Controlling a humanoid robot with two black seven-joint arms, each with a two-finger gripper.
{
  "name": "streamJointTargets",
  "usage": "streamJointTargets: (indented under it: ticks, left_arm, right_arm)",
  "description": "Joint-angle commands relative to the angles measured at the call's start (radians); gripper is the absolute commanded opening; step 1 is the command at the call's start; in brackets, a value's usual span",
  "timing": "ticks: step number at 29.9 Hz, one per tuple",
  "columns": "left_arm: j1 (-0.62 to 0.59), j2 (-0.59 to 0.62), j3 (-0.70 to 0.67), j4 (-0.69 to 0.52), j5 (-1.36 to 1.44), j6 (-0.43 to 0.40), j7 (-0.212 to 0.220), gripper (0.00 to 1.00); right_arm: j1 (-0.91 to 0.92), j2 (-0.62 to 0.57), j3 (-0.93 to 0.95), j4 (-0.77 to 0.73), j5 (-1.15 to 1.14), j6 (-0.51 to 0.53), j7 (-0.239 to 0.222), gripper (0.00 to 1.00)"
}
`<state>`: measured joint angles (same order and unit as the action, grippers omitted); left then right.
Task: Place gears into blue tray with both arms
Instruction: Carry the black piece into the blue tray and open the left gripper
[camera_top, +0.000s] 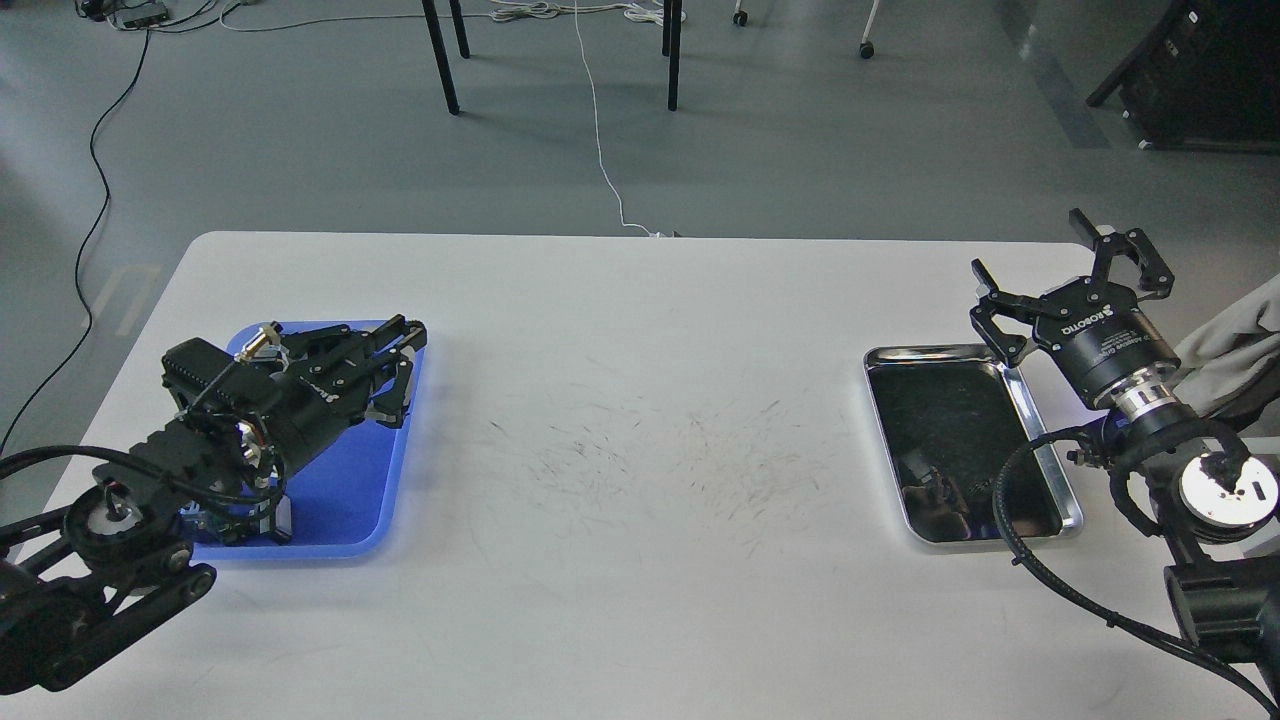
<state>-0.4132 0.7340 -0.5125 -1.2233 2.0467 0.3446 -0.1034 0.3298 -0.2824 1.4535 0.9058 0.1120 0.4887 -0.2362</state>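
The blue tray (340, 480) lies at the table's left, and my left arm covers most of it. My left gripper (403, 372) hovers over the tray's far right corner, pointing right. Its fingers look dark and close together, and I cannot make out whether anything sits between them. No gears can be made out anywhere in the head view. My right gripper (1027, 242) is at the table's far right, just beyond the silver tray's far right corner. It stands wide open and holds nothing.
The shiny silver tray (935, 352) on the right looks empty apart from reflections. Push-button switches (235, 520) in the blue tray are mostly hidden under my left arm. Faint dark scuffs mark the table's middle. A grey cloth (1235, 360) lies at the right edge.
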Motion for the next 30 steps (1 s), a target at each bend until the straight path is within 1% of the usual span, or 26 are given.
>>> streamJointTargets:
  ticks: [1,6,11,13,20,22,24,26,27,29,30]
  left_arm:
    - [0.019,0.001,0.002,0.085,-0.071,0.028,-0.013,0.08]
    - [0.051,-0.024,0.009,0.195,-0.152,0.030,-0.036,0.08]
    - [0.054,-0.076,0.014,0.300,-0.155,0.030,-0.052,0.08]
    - [0.054,-0.090,0.020,0.317,-0.154,0.030,-0.052,0.09]
    - [0.054,-0.111,0.029,0.320,-0.154,0.028,-0.049,0.11]
    - [0.054,-0.114,0.029,0.320,-0.155,0.028,-0.048,0.16]
    - [0.054,-0.116,0.029,0.320,-0.155,0.028,-0.048,0.25]
    - [0.054,-0.116,0.029,0.320,-0.155,0.028,-0.048,0.45]
    - [0.054,-0.116,0.029,0.320,-0.157,0.028,-0.048,0.51]
    - [0.051,-0.116,0.028,0.320,-0.157,0.030,-0.048,0.58]
    - [0.050,-0.116,0.028,0.320,-0.157,0.031,-0.048,0.63]
  right_arm:
    - [0.000,0.002,-0.002,-0.001,0.000,0.000,0.000,0.97]
    - [0.002,-0.003,-0.001,-0.002,0.000,0.000,0.000,0.97]
    - [0.002,-0.014,0.001,-0.005,0.000,0.000,0.000,0.97]
    - [0.002,-0.014,-0.001,-0.005,0.000,0.000,0.000,0.97]
    - [0.002,-0.015,-0.001,-0.007,0.000,0.000,0.000,0.97]
    - [0.002,-0.015,-0.001,-0.007,0.000,0.000,0.000,0.97]
    - [0.002,-0.014,-0.001,-0.007,0.000,0.000,0.000,0.97]
    - [0.005,-0.014,-0.001,-0.007,0.000,0.000,0.000,0.97]
    - [0.006,-0.014,-0.001,-0.007,0.000,0.000,0.000,0.97]
    - [0.009,-0.014,-0.001,-0.007,0.000,0.000,0.000,0.97]
    - [0.011,-0.014,-0.001,-0.007,0.000,0.000,0.000,0.97]
